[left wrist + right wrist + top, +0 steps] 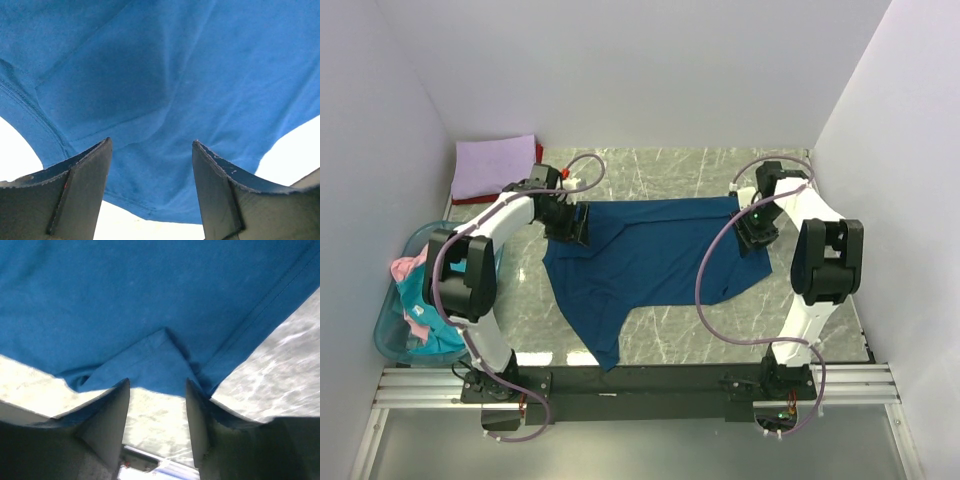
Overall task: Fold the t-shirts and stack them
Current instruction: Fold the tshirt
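Note:
A dark blue t-shirt (650, 255) lies spread on the marble table, with one part trailing toward the near edge. My left gripper (567, 222) is over the shirt's far left corner. In the left wrist view it (150, 142) is open, with blue cloth (160, 85) and its hem lying between the fingertips. My right gripper (757, 226) is at the shirt's far right corner. In the right wrist view it (157, 382) is open, and a cloth corner (150, 355) reaches just to the fingertips. No white print shows.
A folded lavender shirt (495, 165) lies at the back left with a red one (540, 151) showing at its edge. A translucent blue basket (388, 330) at the left holds teal (432, 318) and pink (405, 268) shirts. Walls close in on both sides.

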Robot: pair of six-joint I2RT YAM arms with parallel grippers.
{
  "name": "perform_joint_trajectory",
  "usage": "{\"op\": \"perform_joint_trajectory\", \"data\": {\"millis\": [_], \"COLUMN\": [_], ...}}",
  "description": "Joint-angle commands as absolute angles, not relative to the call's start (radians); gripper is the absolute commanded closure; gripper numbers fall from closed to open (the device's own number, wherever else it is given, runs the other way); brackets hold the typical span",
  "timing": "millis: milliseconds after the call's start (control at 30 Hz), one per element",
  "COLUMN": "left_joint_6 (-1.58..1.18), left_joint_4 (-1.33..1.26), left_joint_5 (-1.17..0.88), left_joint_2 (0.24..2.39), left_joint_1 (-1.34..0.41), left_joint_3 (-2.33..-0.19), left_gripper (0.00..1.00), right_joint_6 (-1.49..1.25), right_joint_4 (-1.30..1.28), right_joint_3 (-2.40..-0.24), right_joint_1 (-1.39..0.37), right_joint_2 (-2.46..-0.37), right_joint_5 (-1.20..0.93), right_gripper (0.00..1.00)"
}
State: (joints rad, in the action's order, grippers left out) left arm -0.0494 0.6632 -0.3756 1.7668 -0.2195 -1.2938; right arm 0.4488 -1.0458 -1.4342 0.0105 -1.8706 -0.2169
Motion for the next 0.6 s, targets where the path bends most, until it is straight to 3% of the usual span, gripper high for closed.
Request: {"op": "perform_joint_trajectory", "data": {"millis": [0, 300, 500, 567], "left_joint_6": [-0.021, -0.014, -0.017, -0.02], "left_joint_4": [0.635, 0.65, 0.652, 0.653], "left_joint_5": [-0.344, -0.318, -0.296, -0.29], "left_joint_2": [1.773, 1.833, 1.865, 1.878], "left_joint_1": [-0.224, -0.23, -0.232, -0.232], "left_joint_3": [-1.279, -1.308, -1.321, -1.324], "left_gripper": [0.29, 0.29, 0.29, 0.3], "right_joint_6": [0.403, 0.387, 0.4, 0.41], "right_joint_4": [-0.986, -0.963, -0.971, -0.976], "right_joint_3": [-1.44, -1.44, -1.402, -1.385], "right_joint_1": [-0.018, -0.041, -0.044, -0.043], "right_joint_2": [-1.901, -1.977, -1.961, -1.939], "right_joint_5": [-0.187, -0.202, -0.189, -0.183], "right_gripper": [0.41, 0.41, 0.49, 0.58]}}
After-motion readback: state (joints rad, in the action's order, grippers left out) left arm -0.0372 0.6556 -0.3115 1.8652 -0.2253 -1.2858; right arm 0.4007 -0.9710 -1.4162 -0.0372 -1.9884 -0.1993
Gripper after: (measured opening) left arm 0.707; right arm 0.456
